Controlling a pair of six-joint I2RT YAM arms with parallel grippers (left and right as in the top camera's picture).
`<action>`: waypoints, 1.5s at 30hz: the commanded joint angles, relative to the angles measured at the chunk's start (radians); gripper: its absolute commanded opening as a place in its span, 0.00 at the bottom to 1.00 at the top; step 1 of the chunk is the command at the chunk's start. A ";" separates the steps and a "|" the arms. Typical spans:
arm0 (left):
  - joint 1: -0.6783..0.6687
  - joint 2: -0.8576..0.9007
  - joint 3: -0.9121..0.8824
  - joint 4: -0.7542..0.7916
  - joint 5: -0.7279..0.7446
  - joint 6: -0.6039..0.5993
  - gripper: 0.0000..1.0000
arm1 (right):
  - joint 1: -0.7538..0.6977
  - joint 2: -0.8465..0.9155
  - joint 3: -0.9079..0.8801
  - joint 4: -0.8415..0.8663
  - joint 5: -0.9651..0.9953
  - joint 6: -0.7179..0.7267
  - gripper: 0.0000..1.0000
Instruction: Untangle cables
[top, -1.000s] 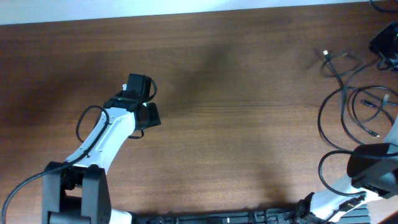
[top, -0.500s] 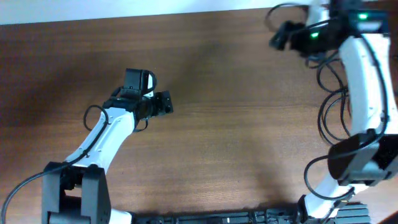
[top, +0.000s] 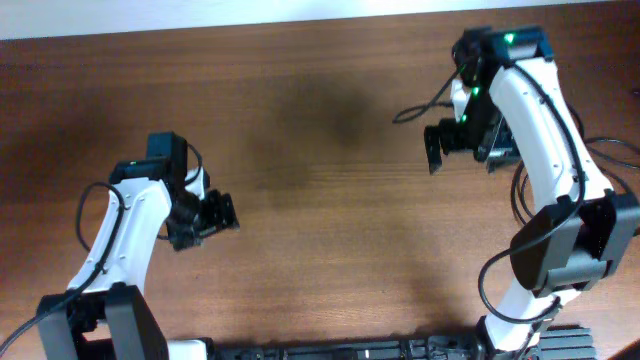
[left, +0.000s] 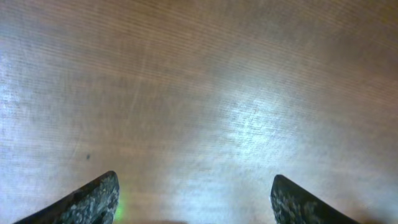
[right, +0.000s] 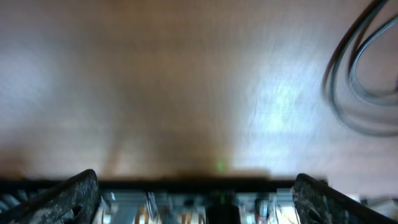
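Above table (top: 330, 200), left gripper (top: 222, 213) wide open, empty, right gripper (top: 435, 147) likewise, cables (right: 333, 96) near it.

Cables (right: 331, 87) on table (top: 320, 230), far right, seemingly partly behind right arm (top: 545, 130)

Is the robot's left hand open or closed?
Open. In the left wrist view, the left gripper has its two fingertips far apart, with only bare table between them.
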 joint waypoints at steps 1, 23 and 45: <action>-0.004 -0.059 -0.035 -0.071 -0.016 0.027 0.79 | 0.001 -0.124 -0.157 0.095 0.001 -0.003 0.98; -0.158 -0.919 -0.231 0.207 -0.181 0.076 0.99 | 0.001 -0.704 -0.675 0.674 0.080 -0.026 0.99; -0.158 -0.919 -0.231 0.208 -0.181 0.076 0.99 | 0.008 -1.385 -0.769 0.710 0.107 -0.068 0.99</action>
